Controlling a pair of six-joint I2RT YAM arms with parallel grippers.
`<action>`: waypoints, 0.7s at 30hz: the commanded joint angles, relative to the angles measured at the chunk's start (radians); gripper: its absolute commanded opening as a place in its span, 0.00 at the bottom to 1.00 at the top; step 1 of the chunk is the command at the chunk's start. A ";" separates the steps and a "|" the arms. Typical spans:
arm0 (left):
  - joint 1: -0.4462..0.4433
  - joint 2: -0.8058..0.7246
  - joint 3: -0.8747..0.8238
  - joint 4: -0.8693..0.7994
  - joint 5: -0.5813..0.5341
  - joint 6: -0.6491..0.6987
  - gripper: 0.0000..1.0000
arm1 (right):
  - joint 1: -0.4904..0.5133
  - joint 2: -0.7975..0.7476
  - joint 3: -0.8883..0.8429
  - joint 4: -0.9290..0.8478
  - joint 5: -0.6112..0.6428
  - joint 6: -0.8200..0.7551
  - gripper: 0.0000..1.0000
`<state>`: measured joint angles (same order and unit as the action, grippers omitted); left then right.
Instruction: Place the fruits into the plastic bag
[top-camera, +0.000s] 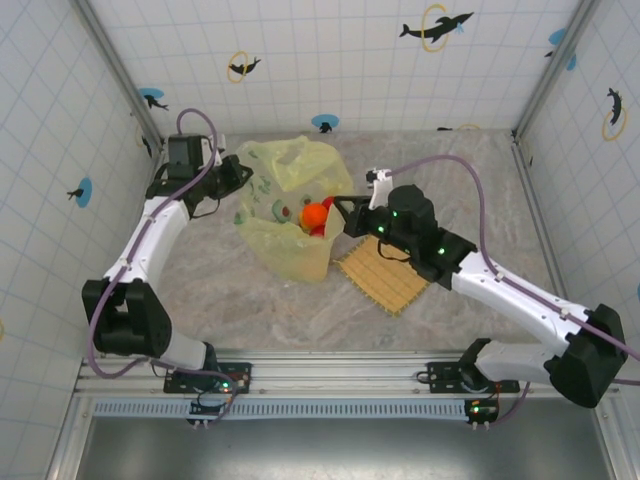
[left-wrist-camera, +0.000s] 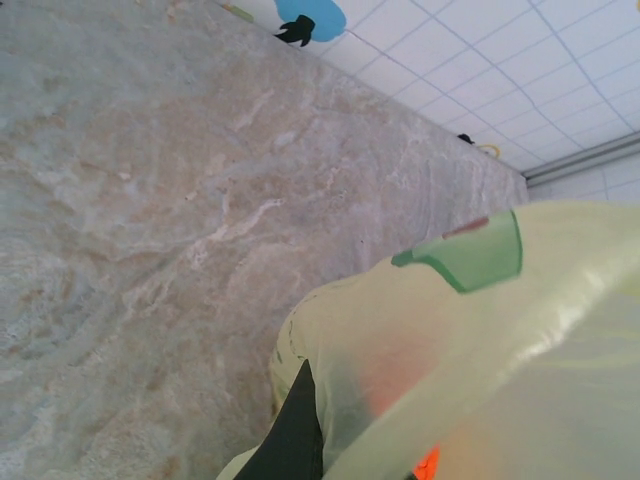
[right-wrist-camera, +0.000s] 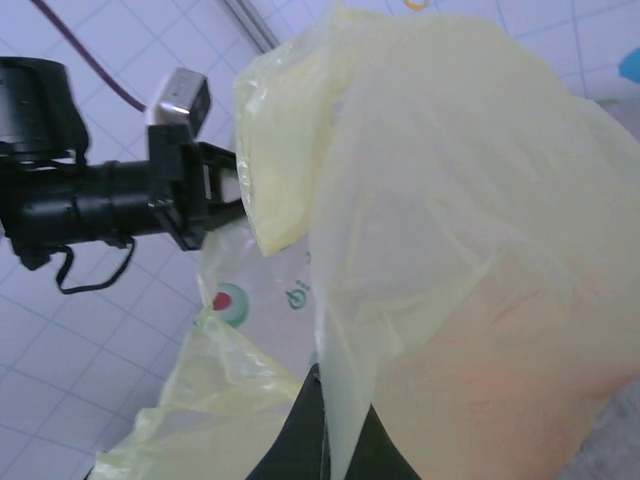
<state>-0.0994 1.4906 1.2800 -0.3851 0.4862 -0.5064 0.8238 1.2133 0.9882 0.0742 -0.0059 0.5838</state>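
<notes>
Top external: fruits (top-camera: 316, 215) inside plastic bag (top-camera: 285, 255), beside right claw (top-camera: 341, 213).

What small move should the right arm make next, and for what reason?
Probably keep the right pincer shut on the plastic bag's rim, holding it up. In the top view its tips are at the bag's mouth with an orange fruit just ahead of them, near the rim, while the left pincer seems to hold the opposite edge up. The fruit is not gripped.

Marbled tabletop (top-camera: 250, 310); tiled walls (top-camera: 330, 60) w/ prob. dolphin stickers (top-camera: 436, 26).
</notes>
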 joint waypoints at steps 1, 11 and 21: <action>-0.003 0.029 0.064 -0.038 -0.044 0.040 0.00 | -0.003 0.032 0.067 -0.023 -0.025 -0.036 0.00; -0.004 0.083 0.064 -0.028 -0.018 0.031 0.00 | -0.013 0.083 0.089 -0.031 -0.057 -0.006 0.00; -0.005 0.055 0.129 -0.066 0.011 0.020 0.00 | -0.008 0.048 0.133 -0.040 -0.049 -0.004 0.00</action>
<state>-0.0994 1.5658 1.3766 -0.4381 0.4709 -0.4965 0.8162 1.2892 1.0763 0.0292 -0.0570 0.5785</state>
